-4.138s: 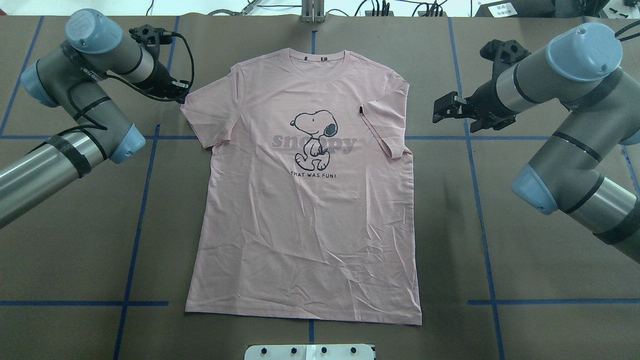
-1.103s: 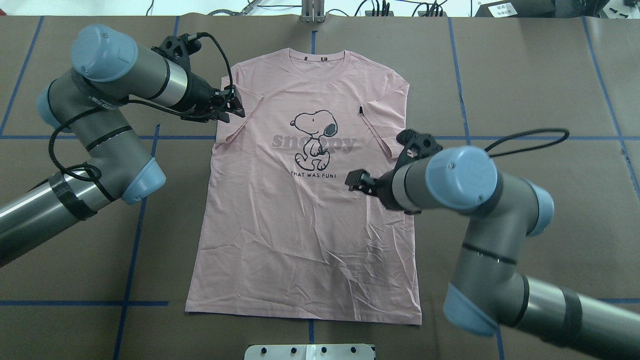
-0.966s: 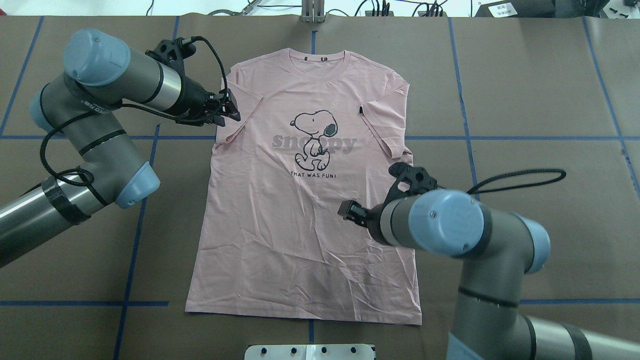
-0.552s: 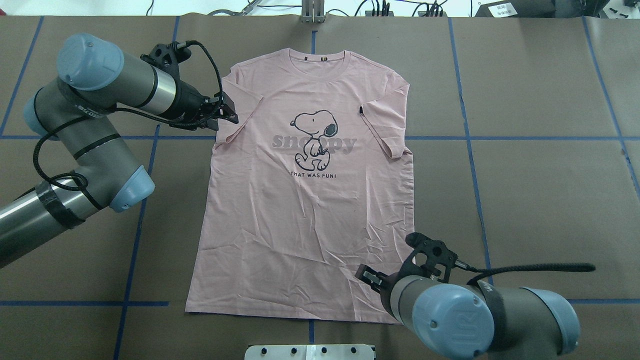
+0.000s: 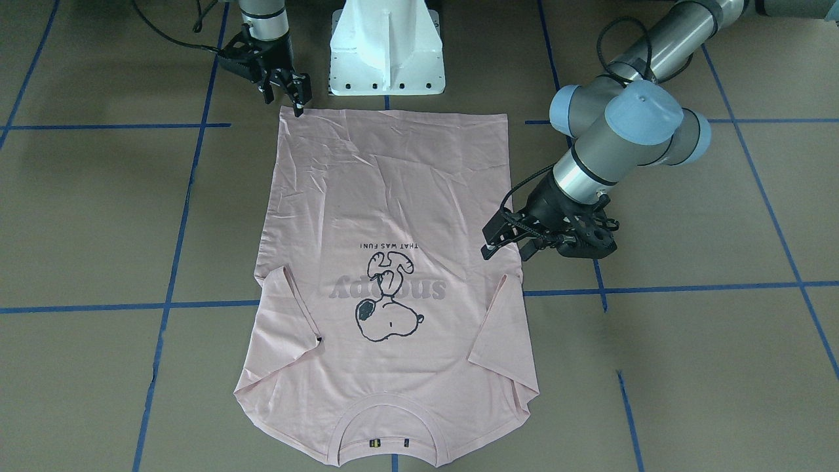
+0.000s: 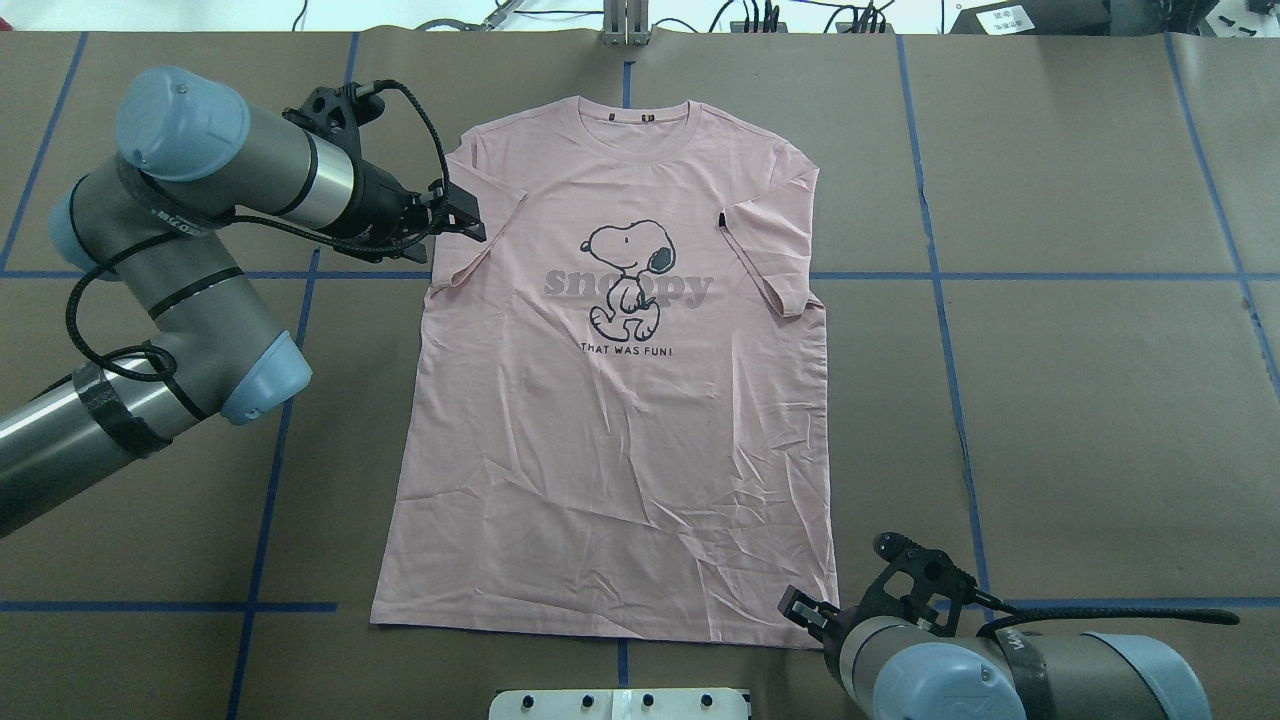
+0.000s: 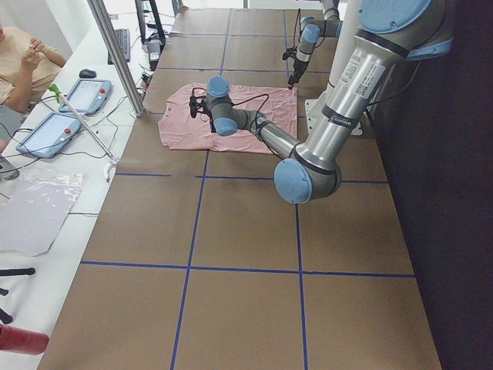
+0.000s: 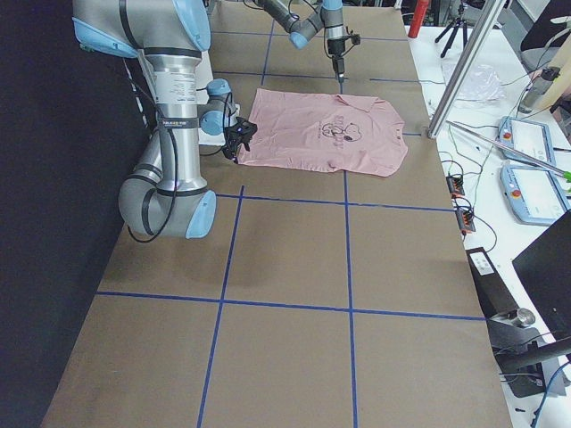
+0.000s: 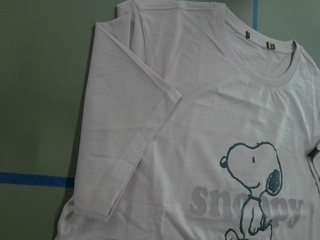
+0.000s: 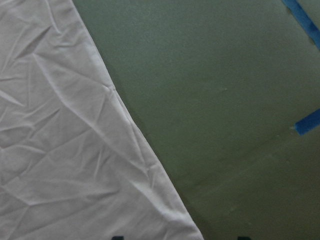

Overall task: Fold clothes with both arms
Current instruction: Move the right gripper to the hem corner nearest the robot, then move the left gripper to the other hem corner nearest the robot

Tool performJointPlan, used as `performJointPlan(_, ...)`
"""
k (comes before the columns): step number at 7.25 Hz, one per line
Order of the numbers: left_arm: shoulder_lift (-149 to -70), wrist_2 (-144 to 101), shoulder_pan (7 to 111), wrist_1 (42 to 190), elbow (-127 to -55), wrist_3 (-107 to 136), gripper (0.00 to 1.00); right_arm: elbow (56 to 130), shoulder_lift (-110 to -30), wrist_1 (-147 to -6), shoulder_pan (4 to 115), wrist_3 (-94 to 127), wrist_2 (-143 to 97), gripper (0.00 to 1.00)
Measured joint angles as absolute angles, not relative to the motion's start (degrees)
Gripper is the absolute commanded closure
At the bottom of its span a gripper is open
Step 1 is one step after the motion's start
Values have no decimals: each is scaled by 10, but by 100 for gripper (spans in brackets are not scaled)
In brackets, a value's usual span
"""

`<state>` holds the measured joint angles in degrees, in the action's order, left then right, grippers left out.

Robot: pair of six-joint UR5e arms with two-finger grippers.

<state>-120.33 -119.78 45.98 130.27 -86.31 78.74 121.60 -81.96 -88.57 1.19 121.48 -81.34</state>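
The light pink T-shirt point(image 6: 610, 430) lies flat and print-up on the brown table, collar at the far side, both sleeves folded inward. My left gripper point(image 6: 470, 215) is open and empty, just above the folded left sleeve point(image 9: 125, 140); it also shows in the front view point(image 5: 490, 241). My right gripper point(image 6: 805, 612) is open and empty at the shirt's near right hem corner, also seen in the front view point(image 5: 295, 92). The right wrist view shows the wrinkled hem edge point(image 10: 60, 150) and bare table beside it.
The white pedestal base point(image 5: 387, 46) stands just in front of the shirt's hem. Blue tape lines point(image 6: 270, 450) cross the table. An upright metal pole point(image 7: 115, 54), tablets point(image 7: 85, 94) and a seated person point(image 7: 23, 62) are at the table's far side.
My right arm has swung from over the shirt's middle down to its near right hem corner. My left gripper has stayed by the left sleeve, which was folded inward after the earliest frame.
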Motion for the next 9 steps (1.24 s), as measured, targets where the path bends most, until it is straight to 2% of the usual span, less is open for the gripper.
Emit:
performJointPlan(1, -1204, -1197, 460, 1302, -863, 788, 16, 1210, -819, -885, 9, 1217, -814, 19)
performJointPlan(5, -1203, -1193, 460, 1303, -863, 788, 16, 1206, -817, -885, -2, 1219, -814, 35)
performJointPlan(9, -1202, -1191, 460, 1303, -863, 788, 16, 1203, -817, -886, -4, 1217, -817, 35)
